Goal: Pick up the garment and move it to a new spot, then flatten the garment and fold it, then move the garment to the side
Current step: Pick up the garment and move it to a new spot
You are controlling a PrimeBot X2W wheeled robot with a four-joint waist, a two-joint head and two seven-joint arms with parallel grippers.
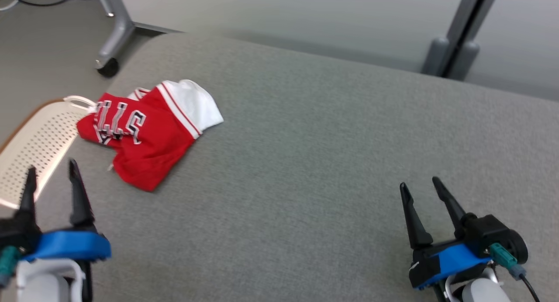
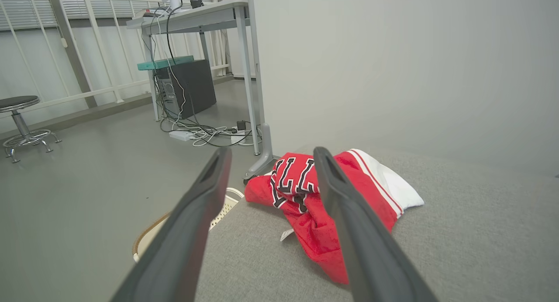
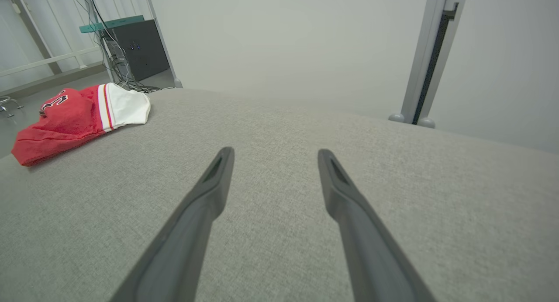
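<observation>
Garment [image 1: 148, 131] crumpled, red fabric, white striped band, grey woven surface [image 1: 305, 162]

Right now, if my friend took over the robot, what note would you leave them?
Left gripper: open, empty, by the left edge of the grey surface, short of the garment.
Right gripper: open, empty, over bare grey surface, far from the garment.
The garment: red and white, crumpled near the far left corner, not held.
Done: nothing visible yet.
Left to do: pick it up, move it, flatten, fold, set aside.
</observation>
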